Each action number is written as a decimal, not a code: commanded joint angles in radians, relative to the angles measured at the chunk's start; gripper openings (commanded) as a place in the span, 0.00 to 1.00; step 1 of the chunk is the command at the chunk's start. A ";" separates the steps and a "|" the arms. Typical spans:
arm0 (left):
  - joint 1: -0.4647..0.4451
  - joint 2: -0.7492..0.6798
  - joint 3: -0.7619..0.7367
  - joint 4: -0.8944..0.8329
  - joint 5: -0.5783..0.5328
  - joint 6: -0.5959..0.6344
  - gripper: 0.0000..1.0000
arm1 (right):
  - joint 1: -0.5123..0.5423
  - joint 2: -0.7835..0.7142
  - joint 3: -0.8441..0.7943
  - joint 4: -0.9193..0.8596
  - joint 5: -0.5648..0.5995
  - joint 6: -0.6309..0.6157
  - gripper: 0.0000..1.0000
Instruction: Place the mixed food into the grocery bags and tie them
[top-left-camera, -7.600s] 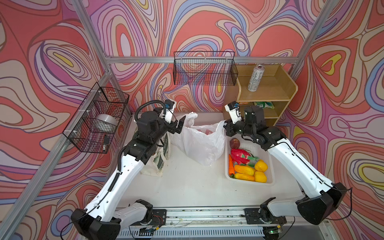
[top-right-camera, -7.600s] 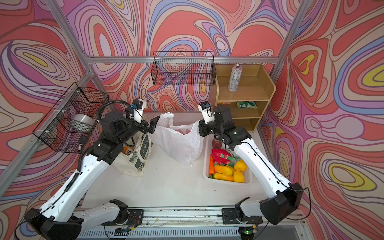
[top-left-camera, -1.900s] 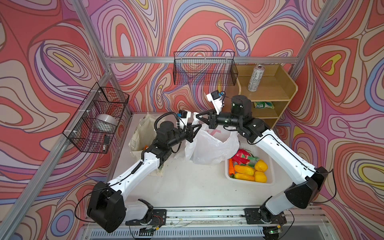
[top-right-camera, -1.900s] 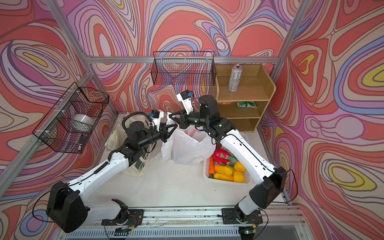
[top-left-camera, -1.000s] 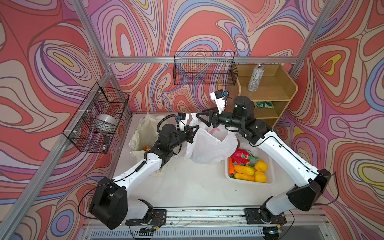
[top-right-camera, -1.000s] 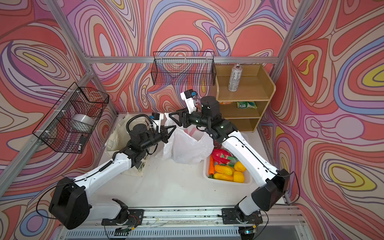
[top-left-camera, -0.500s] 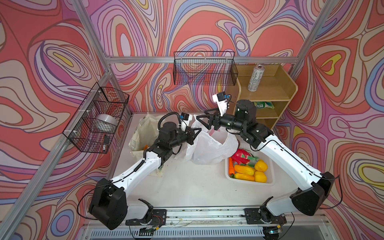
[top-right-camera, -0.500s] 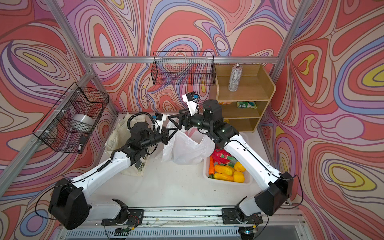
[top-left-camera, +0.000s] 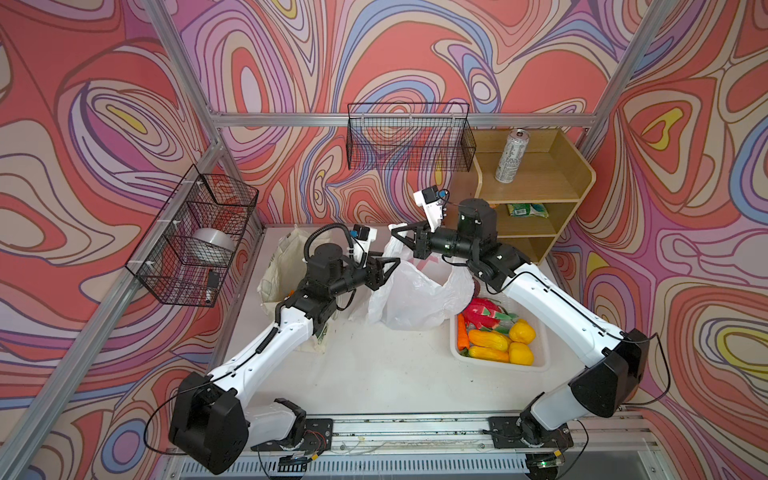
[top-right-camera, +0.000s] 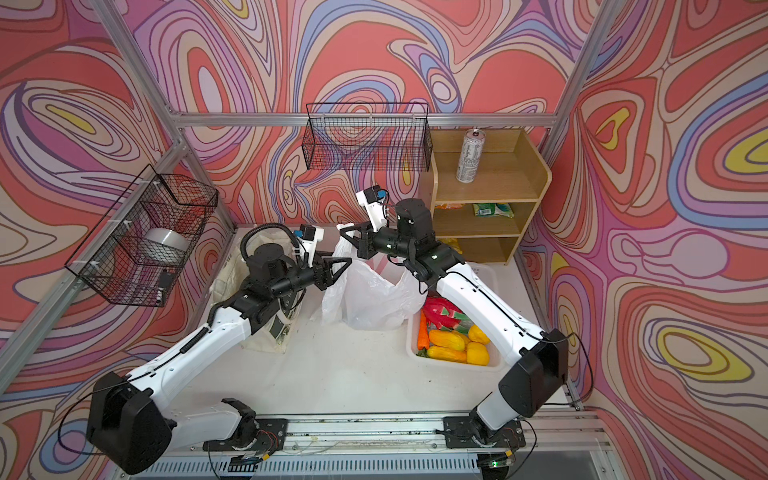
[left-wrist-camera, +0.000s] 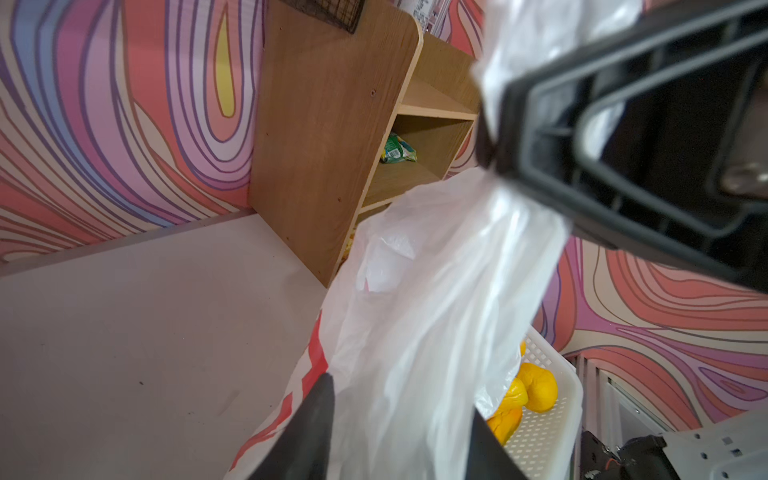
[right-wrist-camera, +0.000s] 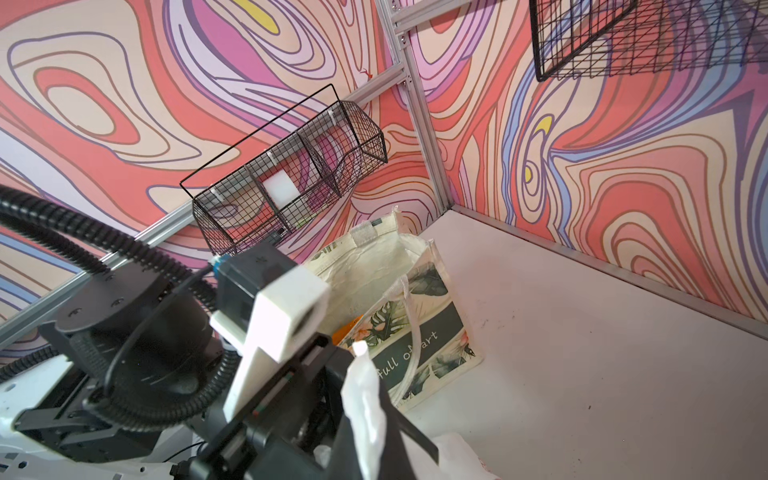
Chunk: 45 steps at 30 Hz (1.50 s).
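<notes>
- The right claw (right-wrist-camera: 365, 419) is clamped tight on a twisted loop handle (right-wrist-camera: 362, 390) of the thin white plastic bag with red print (top-left-camera: 415, 299). It holds that strip up above the bag's mouth.
- The left claw (left-wrist-camera: 401, 395) stands partly open. Bag film drapes loosely between its fingers (left-wrist-camera: 320, 415), and I see no pinch on it, so it appears to grip nothing.
- In both top views the two claws face each other, near together over the bag's mouth.
- The bag sits on the white tabletop (top-left-camera: 374, 374), between the cream canvas tote with leaf print (right-wrist-camera: 386, 291) and the white perforated plastic basket (top-left-camera: 498, 366), just beside the basket.
- The basket holds yellow toy vegetables (top-left-camera: 486, 338), an orange toy carrot (top-left-camera: 461, 336) and a pink toy dragon fruit (top-left-camera: 482, 309).
- A tall silver drink can (top-left-camera: 513, 156) stands on top of the wooden shelf unit (top-left-camera: 540, 183), with a green snack packet (top-left-camera: 528, 210) on a lower shelf.
- With so much food unpacked, the step in hand is probably holding the bag's mouth open rather than tying it.
- Next, the left claw likely needs to close on its own side of the rim. It must hold the slippery film firmly and draw away from the right claw to spread the mouth.
</notes>
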 joint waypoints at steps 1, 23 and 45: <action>0.012 -0.061 0.008 -0.043 0.002 0.067 0.58 | 0.001 -0.044 0.012 0.001 -0.011 0.002 0.00; 0.010 0.142 0.090 0.039 0.154 0.043 0.35 | 0.001 -0.044 0.032 -0.002 -0.024 0.022 0.00; 0.010 0.183 0.040 0.227 0.123 -0.108 0.09 | 0.001 -0.036 0.024 0.017 -0.024 0.038 0.00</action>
